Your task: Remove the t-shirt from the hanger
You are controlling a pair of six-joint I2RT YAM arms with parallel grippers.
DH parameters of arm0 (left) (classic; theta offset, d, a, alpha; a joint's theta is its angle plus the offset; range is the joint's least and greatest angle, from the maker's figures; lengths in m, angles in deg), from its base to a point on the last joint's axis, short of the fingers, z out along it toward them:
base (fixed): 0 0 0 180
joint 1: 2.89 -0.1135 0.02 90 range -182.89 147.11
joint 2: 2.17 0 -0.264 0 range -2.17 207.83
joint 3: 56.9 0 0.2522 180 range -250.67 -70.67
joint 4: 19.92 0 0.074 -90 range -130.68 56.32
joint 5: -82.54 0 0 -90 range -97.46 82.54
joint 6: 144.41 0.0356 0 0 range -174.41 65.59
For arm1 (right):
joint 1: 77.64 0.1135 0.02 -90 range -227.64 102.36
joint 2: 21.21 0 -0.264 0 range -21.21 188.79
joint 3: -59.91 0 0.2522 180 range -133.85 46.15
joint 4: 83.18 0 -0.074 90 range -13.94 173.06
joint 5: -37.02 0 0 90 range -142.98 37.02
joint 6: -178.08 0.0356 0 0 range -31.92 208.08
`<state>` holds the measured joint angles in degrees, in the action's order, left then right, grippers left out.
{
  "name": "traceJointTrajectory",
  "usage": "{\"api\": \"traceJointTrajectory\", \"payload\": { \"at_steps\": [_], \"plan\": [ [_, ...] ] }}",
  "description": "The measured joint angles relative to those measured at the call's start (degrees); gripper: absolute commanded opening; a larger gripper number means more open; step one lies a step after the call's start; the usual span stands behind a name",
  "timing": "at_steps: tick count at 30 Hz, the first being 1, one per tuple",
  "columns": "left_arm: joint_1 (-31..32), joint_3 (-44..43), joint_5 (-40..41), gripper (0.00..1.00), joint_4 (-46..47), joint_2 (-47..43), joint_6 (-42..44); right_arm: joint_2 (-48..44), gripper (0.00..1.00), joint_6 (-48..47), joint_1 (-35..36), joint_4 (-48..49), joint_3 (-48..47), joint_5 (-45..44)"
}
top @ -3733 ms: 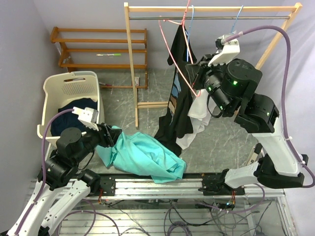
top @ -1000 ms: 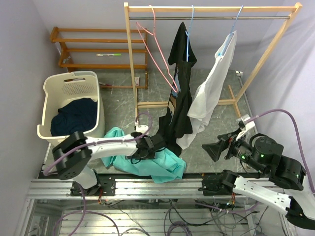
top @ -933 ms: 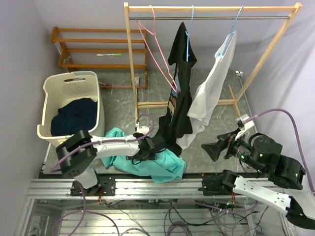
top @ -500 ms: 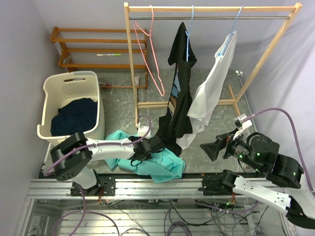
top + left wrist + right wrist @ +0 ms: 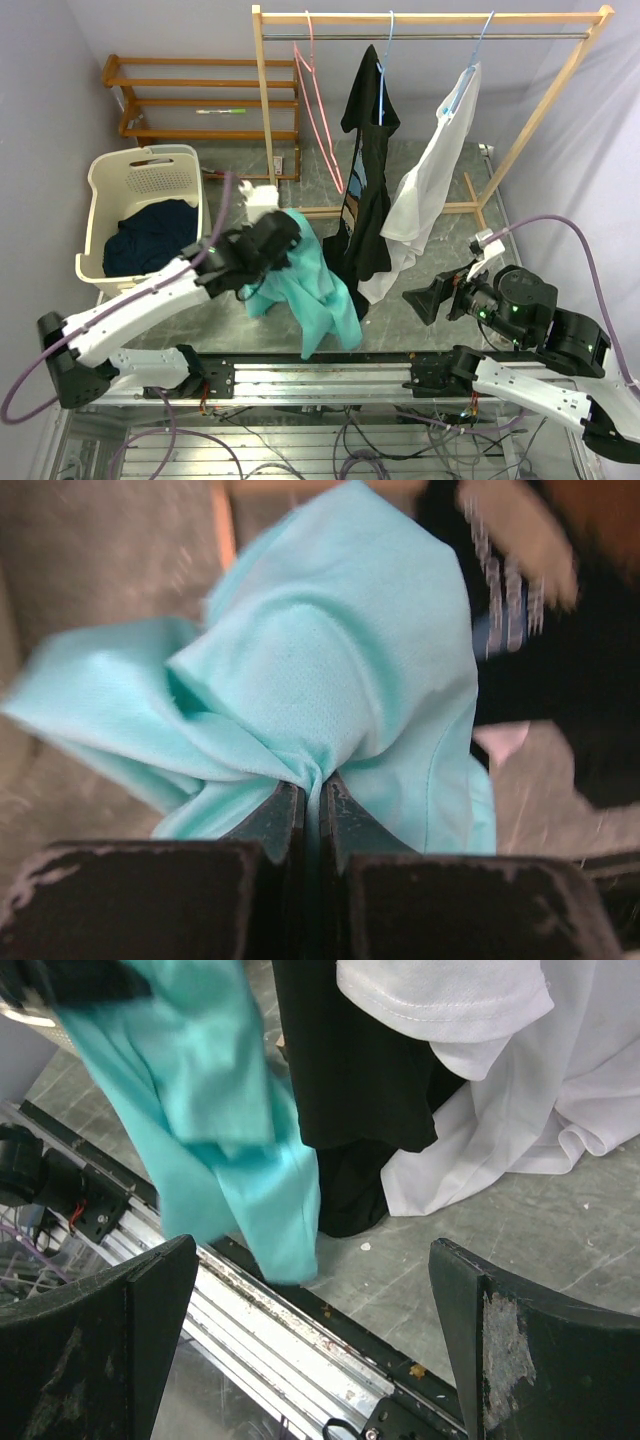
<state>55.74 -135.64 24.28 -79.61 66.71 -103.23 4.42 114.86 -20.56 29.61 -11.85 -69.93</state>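
While the left gripper (image 5: pixel 310 785) is clamping a bunched fold of the teal t-shirt (image 5: pixel 322 292) between jaws pressed almost together, I am judging the garment to be free of its hanger. I am taking the step in hand to be the carry to the laundry basket (image 5: pixel 95 190). The cloth is hanging from that single pinch, and its lowest corner is appearing near the aluminium frame (image 5: pixel 330 372) at the near edge.

I am advising the following:
- Hold the clamp firm, since only a thin gather is lying between the pads.
- Raise the wrist before swinging left, so that the hem is not dragging over the frame or the basket rim.
- Draw away from the black shirt (image 5: pixel 365 180), which is hanging just beside the teal cloth and could be catching on it.

The left arm is reaching up and rightward from its base at the near left, with the wrist high. The right gripper (image 5: pixel 430 297) is hovering low at the near right, jaws spread wide and empty, pointing toward the hem of the white shirt (image 5: pixel 430 190). Farther back, the pink hanger (image 5: pixel 318 110) is hanging bare on the rail (image 5: pixel 430 37).
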Motion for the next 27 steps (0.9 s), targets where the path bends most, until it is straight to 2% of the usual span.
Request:
{"api": "traceJointTrajectory", "payload": {
  "at_steps": [4,8,12,18,22,27],
  "plan": [
    [-10.7,-7.0,-0.2,0.07,-2.4,-3.8,7.5,0.7,1.0,0.0,0.0,0.0,0.0,0.0],
    [-21.5,-13.2,-1.5,0.07,-5.4,-2.8,14.9,0.7,1.0,0.0,0.0,0.0,0.0,0.0],
    [-26.4,-21.9,-2.2,0.07,-8.2,1.9,20.6,0.7,1.0,0.0,0.0,0.0,0.0,0.0],
    [-33.8,-39.5,-3.5,0.07,-12.7,8.9,26.7,0.9,1.0,0.0,0.0,0.0,0.0,0.1],
    [-39.5,-49.6,-3.4,0.07,-14.4,11.2,28.3,1.0,1.0,0.0,0.0,0.0,0.0,0.2],
    [-47.0,-56.3,-5.7,0.07,-15.4,12.5,27.6,1.1,1.0,0.0,0.0,0.0,0.0,0.2]
  ]
}}
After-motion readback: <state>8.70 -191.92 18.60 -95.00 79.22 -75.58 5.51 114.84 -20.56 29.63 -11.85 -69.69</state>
